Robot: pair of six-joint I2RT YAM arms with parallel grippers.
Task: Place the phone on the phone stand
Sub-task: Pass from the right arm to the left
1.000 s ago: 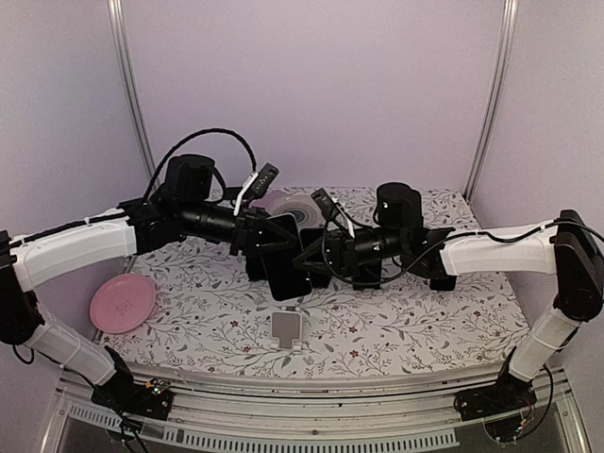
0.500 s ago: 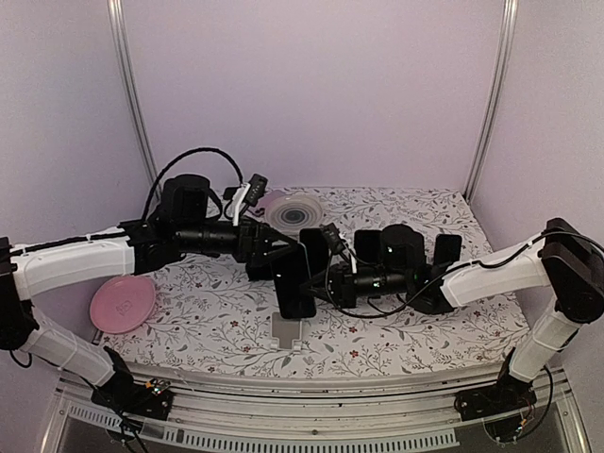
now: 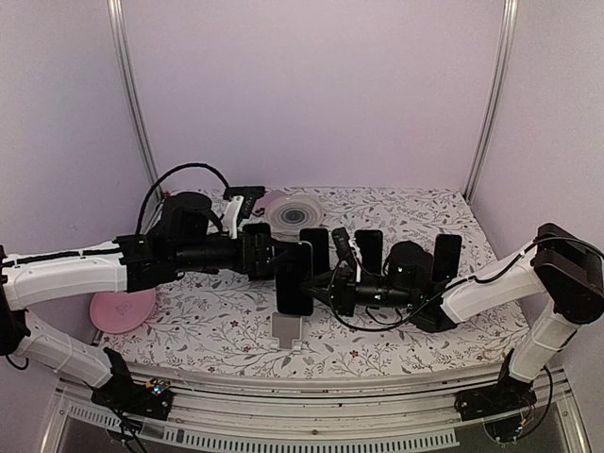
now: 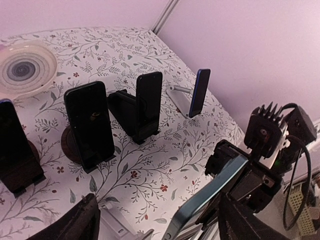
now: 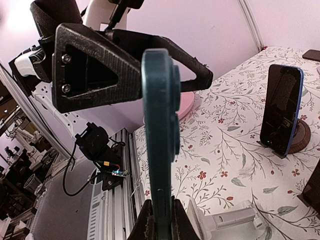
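Note:
The phone [image 3: 293,278], dark with a teal-blue rim, stands upright just above and behind the white phone stand [image 3: 288,330] at the table's front centre. My right gripper [image 3: 323,287] is shut on its lower edge. In the right wrist view the phone [image 5: 160,115] rises edge-on out of the right gripper [image 5: 159,216], with the stand [image 5: 235,220] low to the right. My left gripper [image 3: 276,260] is open and straddles the phone without touching it. In the left wrist view the phone's rim [image 4: 207,200] slants between the spread fingers [image 4: 75,225] of the left gripper [image 4: 157,217].
Other dark phones lean on dark stands behind [image 3: 314,247] [image 3: 369,247] [image 3: 445,255], also seen from the left wrist as phones [image 4: 90,125] [image 4: 149,102] [image 4: 199,92]. A white ringed dish [image 3: 294,212] sits at the back. A pink plate [image 3: 123,307] lies at the left.
My left gripper has opened and let go of the phone, and its arm has dropped lower. The right gripper keeps its hold and has carried the phone down toward the stand.

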